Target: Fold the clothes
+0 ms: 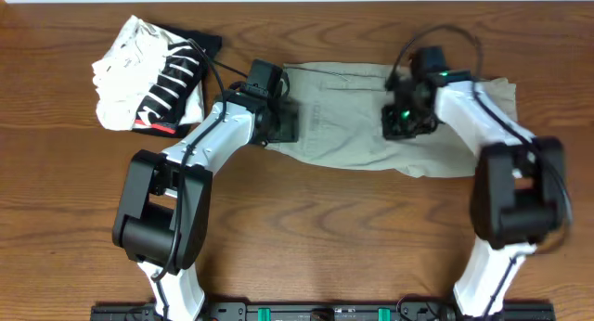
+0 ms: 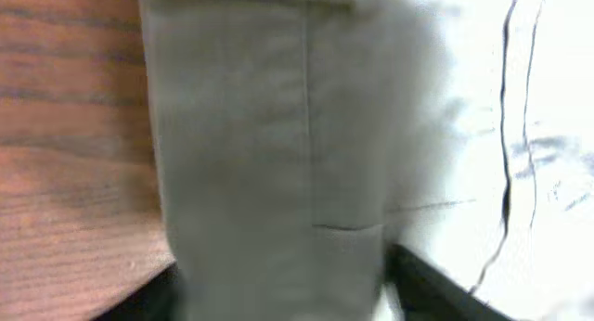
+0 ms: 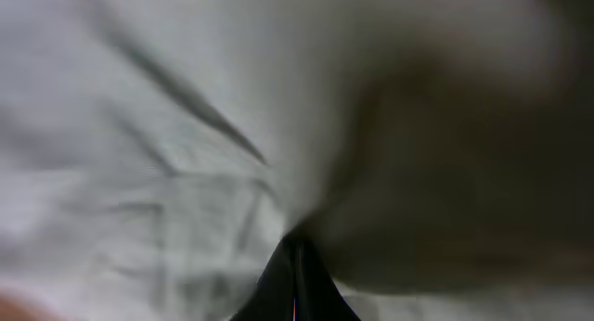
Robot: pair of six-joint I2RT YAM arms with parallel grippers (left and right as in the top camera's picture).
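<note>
Wooden table (image 1: 325,228) under limp, light khaki shorts (image 1: 348,131): our right gripper (image 3: 295,245) pinches them closed, left gripper (image 2: 283,288) straddles their edge, fingers apart; we'd grip corners.

One pair of khaki shorts (image 1: 348,135) lies on one bench (image 1: 56,219). One folded striped garment (image 1: 153,84) sits at the far left. Two robot arms reach in: one left arm (image 1: 200,140), one right arm (image 1: 483,117).
</note>
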